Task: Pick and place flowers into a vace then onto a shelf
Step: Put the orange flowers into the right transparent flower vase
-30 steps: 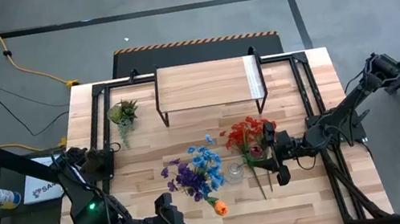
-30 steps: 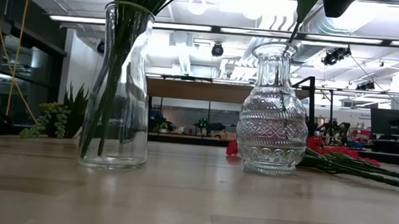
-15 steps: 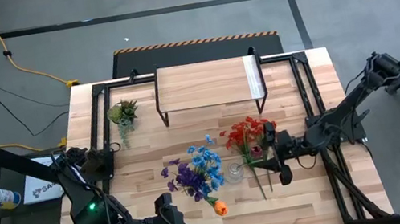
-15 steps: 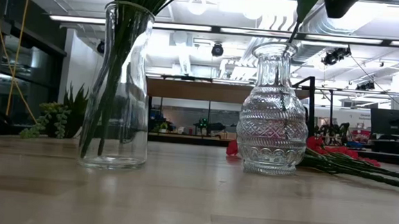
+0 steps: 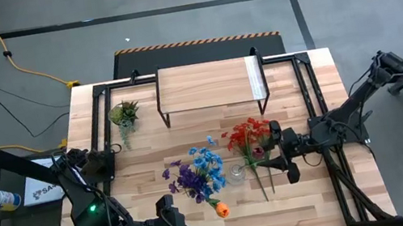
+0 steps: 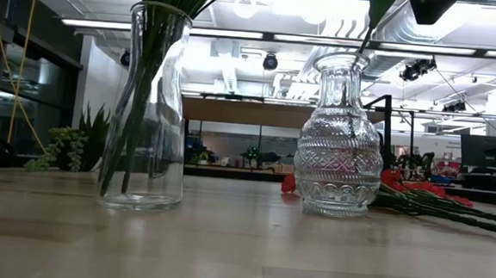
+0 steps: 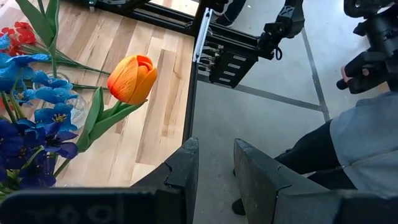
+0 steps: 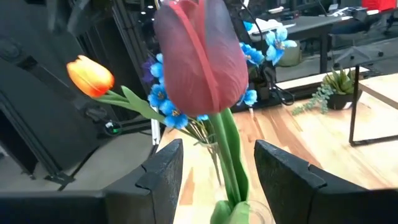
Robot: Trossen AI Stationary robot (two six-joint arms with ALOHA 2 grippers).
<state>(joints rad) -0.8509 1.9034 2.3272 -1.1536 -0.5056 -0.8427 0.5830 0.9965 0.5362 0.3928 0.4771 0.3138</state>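
Right end effector [image 5: 273, 157] has backed slightly away from patterned vase [image 6: 340, 136], fingers apart, clear of maroon tulip [image 8: 202, 59] standing in it. Red flowers [image 5: 246, 134] lie on desk [image 5: 313, 193]. Left end effector [image 7: 214, 163] waits at desk's near edge, fingers slightly apart, empty.

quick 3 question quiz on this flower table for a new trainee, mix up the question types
1. True or false: the shelf already holds a vase.
2. The patterned vase holds: A) the blue bunch B) one maroon tulip C) nothing
3. Which colour of flowers lies loose on the table?

Key:
1. False, its board is bare.
2. B; the blue bunch stands in the plain vase.
3. Red, beside the right gripper.
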